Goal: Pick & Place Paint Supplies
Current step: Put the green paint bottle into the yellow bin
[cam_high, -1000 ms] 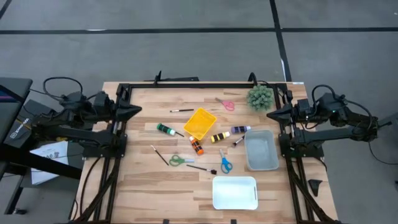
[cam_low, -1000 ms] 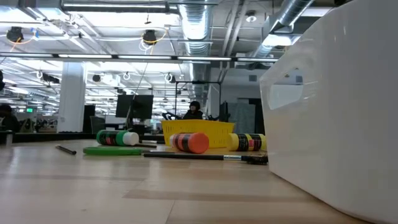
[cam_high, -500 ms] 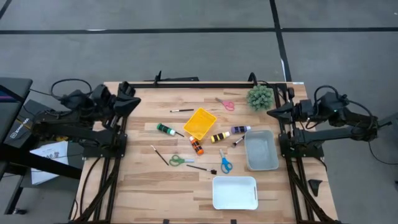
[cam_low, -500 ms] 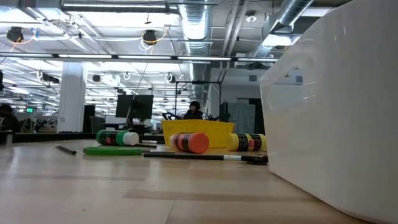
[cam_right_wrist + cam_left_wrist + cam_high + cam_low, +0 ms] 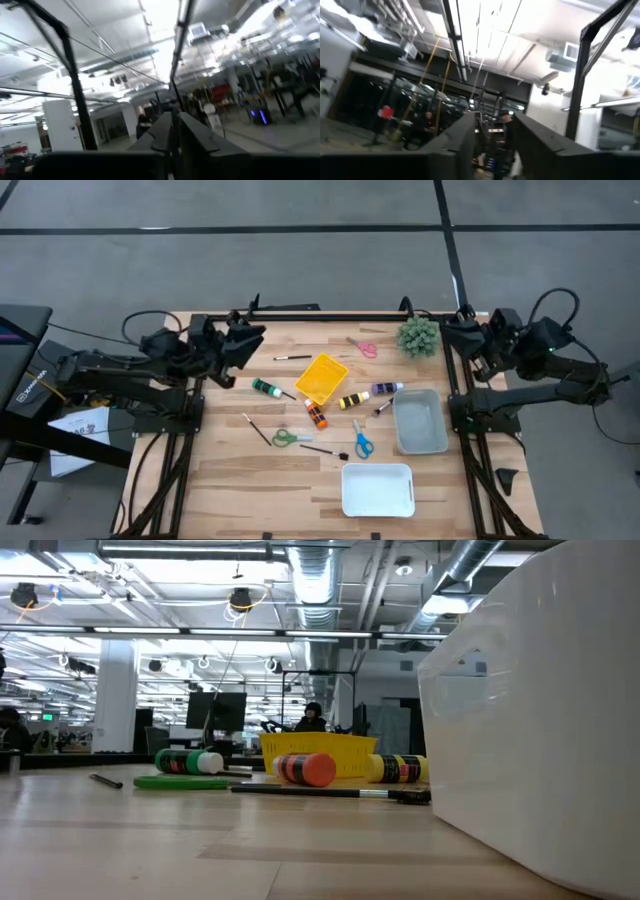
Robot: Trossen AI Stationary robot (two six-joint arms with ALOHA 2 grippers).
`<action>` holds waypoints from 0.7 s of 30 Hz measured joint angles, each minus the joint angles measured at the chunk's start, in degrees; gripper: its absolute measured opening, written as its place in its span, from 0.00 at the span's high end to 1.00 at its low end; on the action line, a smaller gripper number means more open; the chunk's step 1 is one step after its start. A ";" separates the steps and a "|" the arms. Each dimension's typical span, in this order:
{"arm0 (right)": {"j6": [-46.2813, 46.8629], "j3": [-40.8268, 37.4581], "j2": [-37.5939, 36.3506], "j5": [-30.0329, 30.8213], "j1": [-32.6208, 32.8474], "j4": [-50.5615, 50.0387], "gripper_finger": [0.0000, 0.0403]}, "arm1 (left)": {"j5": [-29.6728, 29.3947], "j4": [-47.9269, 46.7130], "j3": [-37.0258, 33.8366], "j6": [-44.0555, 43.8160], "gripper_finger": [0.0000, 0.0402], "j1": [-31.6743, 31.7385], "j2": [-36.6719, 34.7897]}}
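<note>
Supplies untouched on the table (image 5: 220,480), both arms only starting out.

We see the left gripper (image 5: 250,340) over the table's far left, fingers parted with a clear gap and empty; the right gripper (image 5: 452,328) sits by the far right corner near the plant (image 5: 418,336), fingers nearly together, holding nothing. The green bottle (image 5: 266,388), orange bottle (image 5: 316,416), yellow bottle (image 5: 353,400), purple bottle (image 5: 386,388) and a brush (image 5: 322,450) lie mid-table around the yellow basket (image 5: 322,377), beside the grey bin (image 5: 420,422). We judge this the approach: next, the left gripper needs lowering over the green bottle, jaws across its width.
</note>
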 joint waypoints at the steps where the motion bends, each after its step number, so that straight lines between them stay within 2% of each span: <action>1: 0.76 0.95 0.39 0.62 -0.45 -1.29 0.85 | -0.55 0.01 1.25 1.91 0.57 0.23 0.56; 4: 1.28 4.05 1.54 1.03 -1.72 -4.07 0.75 | -2.65 -1.25 5.99 9.15 0.43 1.22 1.54; 6: 0.63 6.59 2.24 1.19 -2.73 -6.21 0.68 | -5.84 -5.55 10.26 14.71 0.35 1.97 2.01; 10: -1.91 12.34 3.52 1.26 -4.75 -11.89 0.55 | -17.01 -25.46 21.11 21.69 0.25 3.77 3.45; 12: -2.89 15.08 4.16 1.44 -5.66 -14.27 0.51 | -19.63 -38.15 26.80 22.58 0.22 5.79 4.93; 15: -4.03 18.34 5.19 2.31 -6.73 -17.33 0.46 | -19.95 -54.48 34.16 22.16 0.21 8.83 8.24; 18: -4.91 19.89 5.90 2.67 -7.44 -18.49 0.44 | -19.13 -68.11 38.40 18.71 0.20 12.01 11.87; 21: -5.16 20.31 6.27 2.70 -8.03 -18.64 0.44 | -13.37 -79.68 39.71 17.36 0.20 15.17 14.98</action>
